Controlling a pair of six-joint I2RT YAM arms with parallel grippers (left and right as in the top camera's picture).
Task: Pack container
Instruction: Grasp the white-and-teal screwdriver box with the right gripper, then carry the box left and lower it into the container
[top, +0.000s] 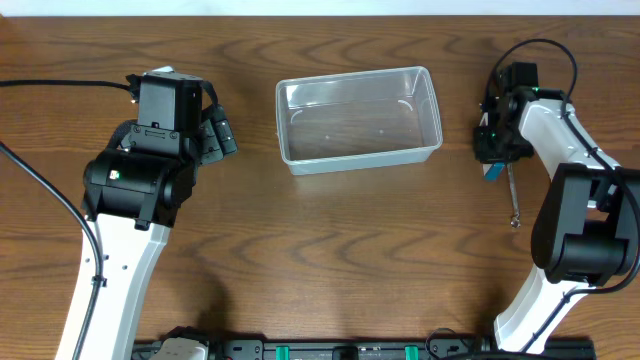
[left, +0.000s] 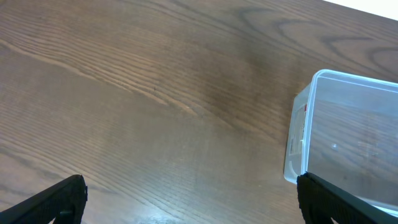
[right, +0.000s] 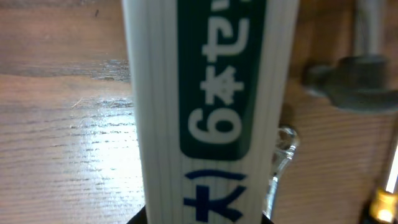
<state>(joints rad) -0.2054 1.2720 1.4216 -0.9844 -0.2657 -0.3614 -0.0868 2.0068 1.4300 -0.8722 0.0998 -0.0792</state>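
The clear plastic container (top: 360, 158) stands empty at the table's middle back; its left end shows in the left wrist view (left: 298, 140). My left gripper (top: 220, 135) hovers left of it, open and empty, with its fingers wide apart (left: 189, 199). My right gripper (top: 492, 150) is right of the container, low over the table. It is shut (right: 202, 218) on a small white box with green and blue print (right: 205, 93). The box's blue end shows below the gripper in the overhead view (top: 494, 172).
A thin metal tool (top: 512, 200) lies on the table just below the right gripper in the overhead view. The right wrist view shows a grey metal part (right: 354, 84), a shiny metal wrench (right: 283, 149) and a yellow tip (right: 382, 208) beside the box. A black cable (top: 50, 85) runs at far left.
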